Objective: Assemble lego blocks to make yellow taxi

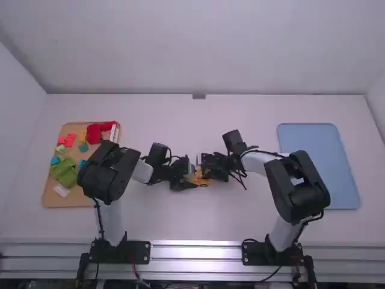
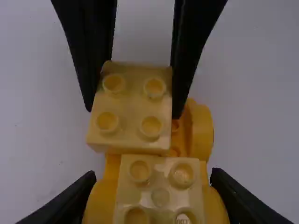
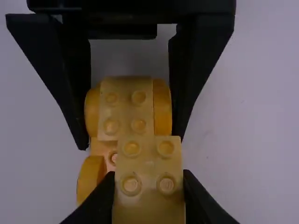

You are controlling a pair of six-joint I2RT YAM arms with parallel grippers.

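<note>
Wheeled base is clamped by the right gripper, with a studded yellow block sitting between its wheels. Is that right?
Not the right gripper: the left wrist view shows the left gripper clamping the wheeled base. A studded yellow block does sit between its wheels.

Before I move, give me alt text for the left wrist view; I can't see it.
The right gripper holds a pale yellow block, slightly askew, over a wheeled base; whether it is seated is unclear. The left gripper grips the base's other end by its yellow wheels, where a second pale block sits on top.
</note>
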